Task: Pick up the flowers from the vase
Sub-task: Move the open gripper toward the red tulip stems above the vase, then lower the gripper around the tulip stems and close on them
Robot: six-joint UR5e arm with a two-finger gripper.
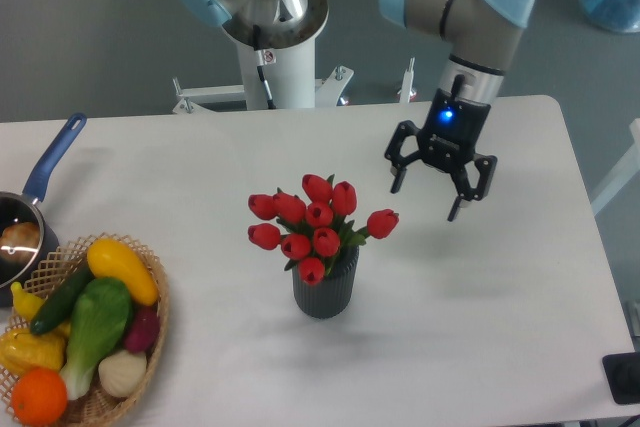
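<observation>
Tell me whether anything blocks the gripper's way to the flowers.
Nothing visible does. The open gripper hangs right of the flowers, which stand in the vase, with only bare table between them.
</observation>
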